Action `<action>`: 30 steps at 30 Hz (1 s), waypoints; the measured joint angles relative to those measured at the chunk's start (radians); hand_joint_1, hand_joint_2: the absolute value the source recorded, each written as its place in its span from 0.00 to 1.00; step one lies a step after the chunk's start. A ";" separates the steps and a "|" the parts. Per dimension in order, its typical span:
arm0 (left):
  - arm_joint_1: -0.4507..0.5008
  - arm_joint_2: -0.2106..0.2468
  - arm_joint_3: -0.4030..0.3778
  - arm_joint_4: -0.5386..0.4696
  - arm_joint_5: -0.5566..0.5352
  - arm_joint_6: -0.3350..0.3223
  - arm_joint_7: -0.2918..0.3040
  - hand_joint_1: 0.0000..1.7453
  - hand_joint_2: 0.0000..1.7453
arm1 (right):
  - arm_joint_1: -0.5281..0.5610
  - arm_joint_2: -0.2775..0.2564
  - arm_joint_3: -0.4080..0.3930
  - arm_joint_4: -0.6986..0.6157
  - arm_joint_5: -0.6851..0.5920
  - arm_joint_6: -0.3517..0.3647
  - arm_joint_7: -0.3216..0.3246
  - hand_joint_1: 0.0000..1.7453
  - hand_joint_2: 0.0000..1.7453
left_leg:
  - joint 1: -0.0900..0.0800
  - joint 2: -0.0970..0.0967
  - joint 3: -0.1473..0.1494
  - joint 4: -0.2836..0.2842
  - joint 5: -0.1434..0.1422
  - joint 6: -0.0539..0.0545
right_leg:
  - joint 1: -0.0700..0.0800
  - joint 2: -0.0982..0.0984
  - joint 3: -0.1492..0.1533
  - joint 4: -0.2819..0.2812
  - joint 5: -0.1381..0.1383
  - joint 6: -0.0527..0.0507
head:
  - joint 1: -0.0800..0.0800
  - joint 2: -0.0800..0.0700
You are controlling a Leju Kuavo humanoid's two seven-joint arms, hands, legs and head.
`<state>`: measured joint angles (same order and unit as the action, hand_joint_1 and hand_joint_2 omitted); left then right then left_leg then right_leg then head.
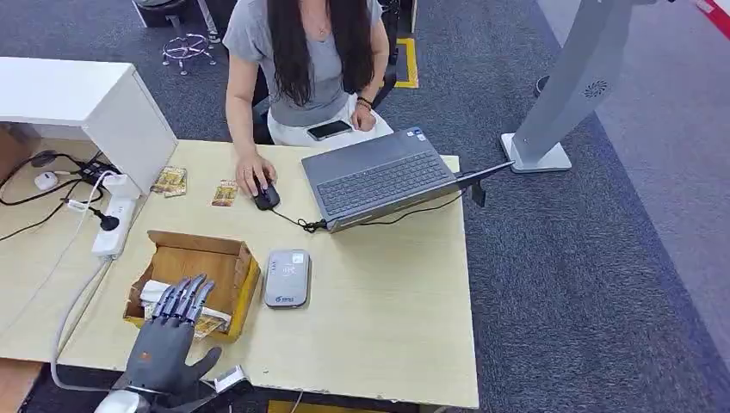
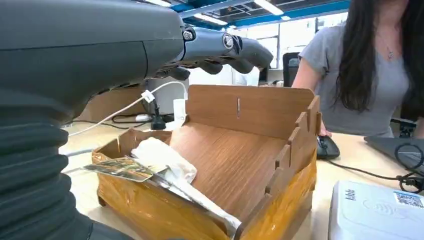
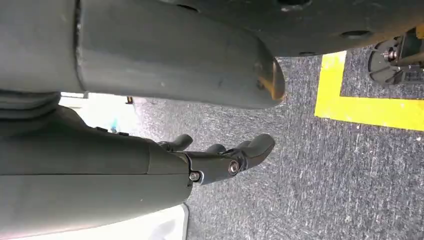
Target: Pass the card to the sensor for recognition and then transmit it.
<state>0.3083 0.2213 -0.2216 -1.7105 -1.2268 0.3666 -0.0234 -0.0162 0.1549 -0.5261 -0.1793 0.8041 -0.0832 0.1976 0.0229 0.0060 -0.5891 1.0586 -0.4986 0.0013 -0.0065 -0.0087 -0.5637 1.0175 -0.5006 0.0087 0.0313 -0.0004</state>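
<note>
Right now the left hand (image 1: pixel 176 323) is hovering open and empty over the wooden box (image 1: pixel 225 258) near the table's (image 1: pixel 387 327) front-left corner; its card (image 2: pixel 120 167) is lying underneath, half hidden.

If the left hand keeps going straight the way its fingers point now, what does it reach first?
Probably the wooden box: the left hand hovers over its near edge, fingers aimed across the card and white wrapping inside, toward the box's back wall. Its height is unclear, so it might pass over that wall.

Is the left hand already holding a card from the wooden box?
No: the left hand hovers open over the wooden box, fingers straight, and the card lies inside.
</note>
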 joint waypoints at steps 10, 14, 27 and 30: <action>0.003 0.031 -0.024 -0.012 0.005 -0.012 0.024 0.00 1.00 | 0.000 0.002 -0.014 0.000 0.002 0.000 0.000 0.00 0.00 | 0.000 0.000 0.000 0.000 0.000 0.000 | 0.000 0.000 0.000 0.000 0.000 0.000 | -0.001 0.000; 0.003 0.032 -0.024 -0.014 0.005 -0.012 0.024 0.00 1.00 | 0.000 0.002 -0.014 0.000 0.002 0.000 0.000 0.00 0.00 | 0.000 0.000 0.000 0.000 0.000 0.000 | 0.000 0.000 0.000 0.000 0.000 0.000 | -0.002 0.000; 0.016 0.066 -0.039 -0.026 -0.005 -0.090 0.148 0.00 1.00 | 0.000 0.002 -0.025 -0.001 0.011 0.001 0.000 0.00 0.00 | 0.000 0.000 0.000 0.000 0.000 0.000 | 0.000 0.000 0.000 0.000 0.000 0.000 | -0.002 0.000; 0.019 0.074 -0.039 -0.028 -0.006 -0.104 0.168 0.00 1.00 | 0.000 0.003 -0.028 -0.002 0.015 0.001 0.000 0.00 0.00 | 0.000 0.000 0.000 0.000 0.000 0.000 | 0.000 0.000 0.000 0.000 0.000 0.000 | -0.003 0.000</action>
<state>0.3273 0.2953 -0.2602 -1.7388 -1.2325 0.2625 0.1450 -0.0162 0.1576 -0.5539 -0.1808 0.8190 -0.0824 0.1976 0.0231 0.0060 -0.5892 1.0585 -0.4986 0.0013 -0.0064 -0.0087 -0.5638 1.0176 -0.5007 0.0086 0.0282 -0.0004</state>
